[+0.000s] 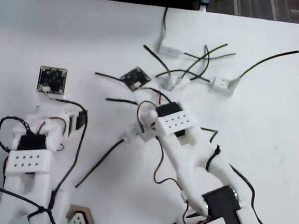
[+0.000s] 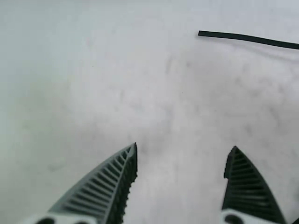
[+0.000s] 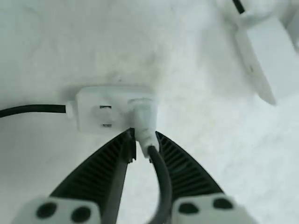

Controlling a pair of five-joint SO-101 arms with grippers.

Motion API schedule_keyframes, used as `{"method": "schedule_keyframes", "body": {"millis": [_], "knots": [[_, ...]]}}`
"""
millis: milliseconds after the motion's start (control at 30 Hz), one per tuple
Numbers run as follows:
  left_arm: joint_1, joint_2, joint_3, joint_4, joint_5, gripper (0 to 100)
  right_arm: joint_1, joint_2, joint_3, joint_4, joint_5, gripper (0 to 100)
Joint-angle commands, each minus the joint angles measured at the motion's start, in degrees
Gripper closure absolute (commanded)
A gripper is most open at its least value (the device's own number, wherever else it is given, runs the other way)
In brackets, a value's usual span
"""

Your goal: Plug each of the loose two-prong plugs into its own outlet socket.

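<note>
The right gripper is shut tight on a white two-prong plug. Its two black fingers pinch the plug from both sides. The plug's black cord runs back between them. The front of the plug sits against the face of a white outlet socket. The prongs are hidden, so I cannot tell how far in they are. Just beside the plug, one pair of slots on the socket is bare. A socket cord, also black, comes out of the socket's other end. Another white block lies near, not touching the socket.

In the high view, the right arm stretches over the middle of the white table. The socket lies at its tip.

The left gripper is wide open with nothing in it. Its two ribbed fingertips hang over bare table. A thin black wire lies on the table a little way off. In the high view, the left arm is at the near left side of the table. A black square board lies just past it.

Farther back on the table lie more white pieces with loose black cords tangled around them. A second black board lies between them and the right arm.
</note>
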Motion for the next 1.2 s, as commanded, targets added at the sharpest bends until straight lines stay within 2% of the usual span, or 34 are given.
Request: {"method": "schedule_keyframes", "body": {"millis": [0,200,433,667,900,1100,1167], "knots": [[-0.66,-1.71,-0.26,-1.14,0.0,71,0.31,0.4,-2.02,2.33,-1.58,98.1],[-0.66,-1.71,-0.26,-1.23,0.0,71,-2.15,6.02,-2.2,-0.84,-1.67,98.1],[-2.51,-1.71,-0.26,-1.49,0.18,71,-0.22,7.16,-6.42,-0.92,-1.76,97.8],[-2.51,-1.71,-0.26,-1.49,0.18,71,-0.31,1.27,-13.54,13.32,-2.11,81.3],[-2.51,-1.71,-0.26,-1.58,0.18,71,-0.4,-9.45,-11.25,17.54,-2.11,84.8],[-2.51,-1.71,-0.26,-1.58,0.18,71,-3.47,-11.82,-6.77,17.63,-2.11,97.3],[-2.51,-1.71,-0.35,-1.58,0.26,71,-4.0,-12.62,-6.59,18.15,-2.11,97.8]]}}
